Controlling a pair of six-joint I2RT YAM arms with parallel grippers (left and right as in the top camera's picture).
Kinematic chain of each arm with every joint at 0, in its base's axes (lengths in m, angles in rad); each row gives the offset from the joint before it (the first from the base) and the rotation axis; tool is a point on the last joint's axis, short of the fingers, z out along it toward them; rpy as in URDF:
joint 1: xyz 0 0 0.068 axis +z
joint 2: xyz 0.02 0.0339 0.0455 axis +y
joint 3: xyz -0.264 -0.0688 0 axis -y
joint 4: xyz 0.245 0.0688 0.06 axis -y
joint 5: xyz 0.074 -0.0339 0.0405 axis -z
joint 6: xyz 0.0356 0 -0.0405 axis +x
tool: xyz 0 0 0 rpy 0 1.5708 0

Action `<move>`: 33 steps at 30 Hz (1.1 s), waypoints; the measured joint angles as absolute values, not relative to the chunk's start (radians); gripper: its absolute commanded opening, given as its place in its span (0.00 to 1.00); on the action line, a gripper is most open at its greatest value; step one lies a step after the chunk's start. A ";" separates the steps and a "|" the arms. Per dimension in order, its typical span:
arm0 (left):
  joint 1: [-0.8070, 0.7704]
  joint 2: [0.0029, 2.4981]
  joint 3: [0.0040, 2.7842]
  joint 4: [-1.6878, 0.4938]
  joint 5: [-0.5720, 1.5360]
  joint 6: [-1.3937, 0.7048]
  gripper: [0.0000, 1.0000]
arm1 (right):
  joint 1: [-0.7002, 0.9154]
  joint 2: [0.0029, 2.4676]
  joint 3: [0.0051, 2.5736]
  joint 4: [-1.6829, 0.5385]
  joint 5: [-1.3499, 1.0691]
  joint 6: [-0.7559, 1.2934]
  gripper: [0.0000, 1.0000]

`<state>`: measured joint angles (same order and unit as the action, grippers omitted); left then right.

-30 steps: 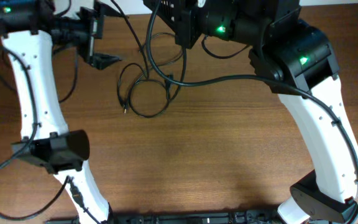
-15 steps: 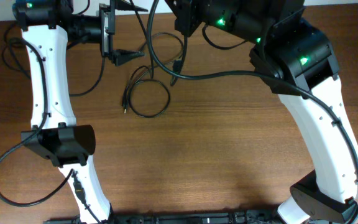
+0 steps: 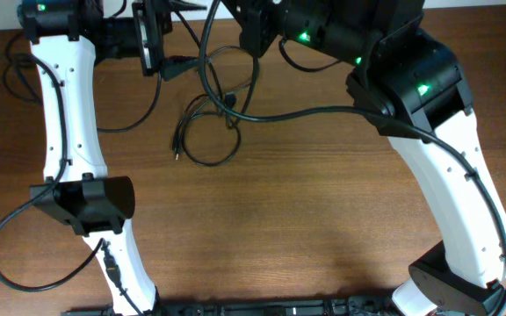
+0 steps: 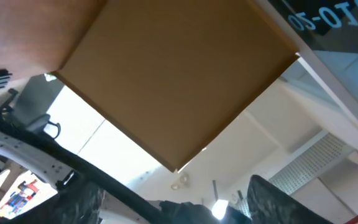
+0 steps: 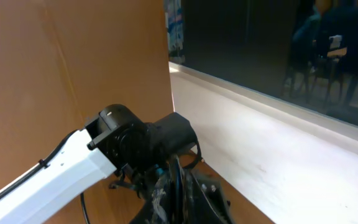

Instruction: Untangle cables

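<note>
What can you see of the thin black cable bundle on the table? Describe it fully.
The thin black cable bundle is several slim, rubbery-looking cords crossing in a loose tangle, with one round loop on the near side. A small plug end sticks out at the loop's left. It lies on the brown wooden table near the far edge; some strands run further back, their ends hidden.
</note>
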<state>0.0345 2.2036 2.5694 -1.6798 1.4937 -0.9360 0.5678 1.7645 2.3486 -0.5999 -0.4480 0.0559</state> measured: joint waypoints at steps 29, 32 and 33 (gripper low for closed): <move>0.033 2.204 2.569 -1.654 1.436 -0.938 0.82 | 0.568 1.673 2.349 -0.553 -0.447 0.057 0.04; 0.000 2.204 2.569 -1.653 1.479 -0.937 0.91 | 0.568 1.677 2.349 -0.552 -0.445 0.057 0.04; -0.018 2.204 2.569 -1.654 1.490 -0.938 0.91 | 0.568 1.681 2.349 -0.552 -0.445 0.056 0.04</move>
<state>-0.0181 2.2036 2.5694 -1.6539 1.4899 -0.9379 0.5678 1.6806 2.3486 -0.5518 -0.4446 0.0563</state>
